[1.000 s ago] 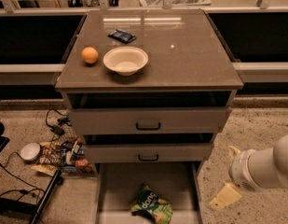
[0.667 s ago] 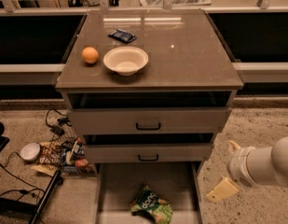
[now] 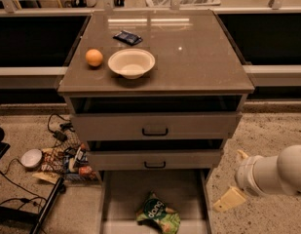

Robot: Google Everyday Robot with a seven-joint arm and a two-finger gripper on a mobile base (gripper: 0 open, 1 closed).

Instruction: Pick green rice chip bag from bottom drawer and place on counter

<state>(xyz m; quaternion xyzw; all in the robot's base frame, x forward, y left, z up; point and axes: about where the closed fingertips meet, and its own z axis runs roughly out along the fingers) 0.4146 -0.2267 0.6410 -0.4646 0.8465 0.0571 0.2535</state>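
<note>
The green rice chip bag [image 3: 158, 215] lies crumpled on the floor of the bottom drawer [image 3: 122, 194], which is pulled out at the foot of the cabinet, the bag near its front middle. The counter [image 3: 198, 57] is the glossy grey-brown cabinet top. My gripper [image 3: 236, 177] is at the lower right, on the end of a white arm, beside the right edge of the bottom drawer and well apart from the bag. Its cream fingers [image 3: 229, 199] are spread and hold nothing.
On the counter stand a white bowl [image 3: 131, 63], an orange [image 3: 94, 57] and a small dark blue packet [image 3: 127, 37]. The two upper drawers [image 3: 155, 126] stand slightly ajar. Cables, a white disc [image 3: 31, 158] and clutter [image 3: 67, 160] lie on the floor at left.
My arm and gripper have moved a little left, closer to the right side of the cabinet. The bag and the counter objects have not moved.
</note>
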